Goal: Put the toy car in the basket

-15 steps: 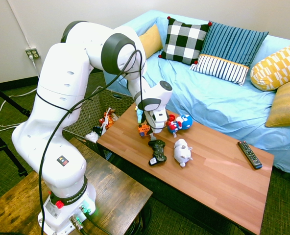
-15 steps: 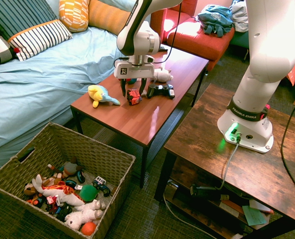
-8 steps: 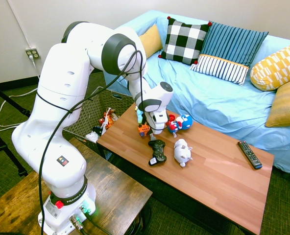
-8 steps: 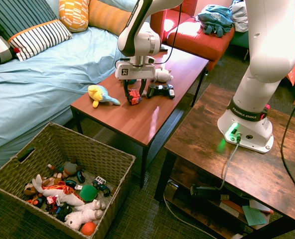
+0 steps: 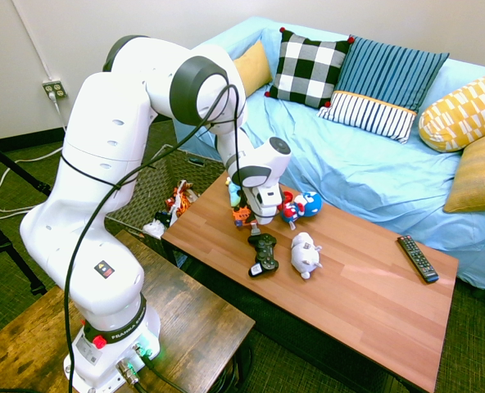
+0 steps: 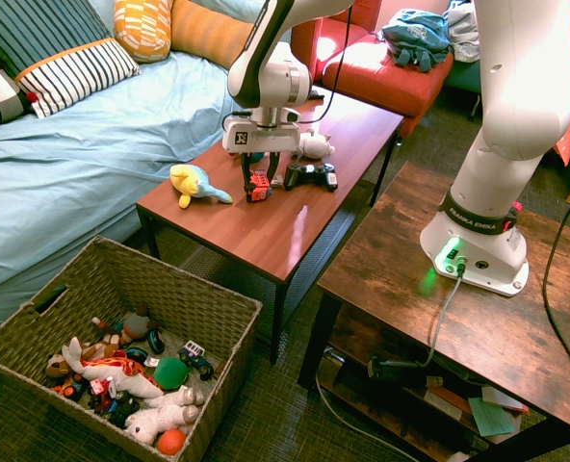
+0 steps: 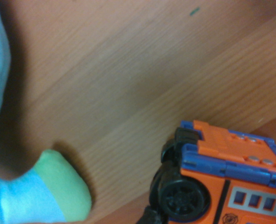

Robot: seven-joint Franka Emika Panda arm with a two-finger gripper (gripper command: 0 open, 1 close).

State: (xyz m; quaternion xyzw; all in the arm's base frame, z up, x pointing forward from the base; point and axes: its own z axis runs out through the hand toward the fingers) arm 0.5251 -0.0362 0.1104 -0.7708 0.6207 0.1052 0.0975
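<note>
Room: a sofa [image 5: 365,155] with a light blue cover and cushions stands behind a wooden coffee table [image 5: 365,303].
Floor: the basket [image 6: 121,289], with toys in it, sits beside the table end, near the sofa.
Table: a yellow and blue plush [image 6: 194,185] lies by the edge, then the toy car [image 6: 258,186], then the black game controller [image 6: 310,175].
Gripper: the gripper [image 6: 259,181] points straight down, with its fingers on both sides of the toy car, clenched on it.
Hidden: in the first exterior view the gripper covers part of the car.
Wrist view: the car is cut off at the picture's edge.
</note>
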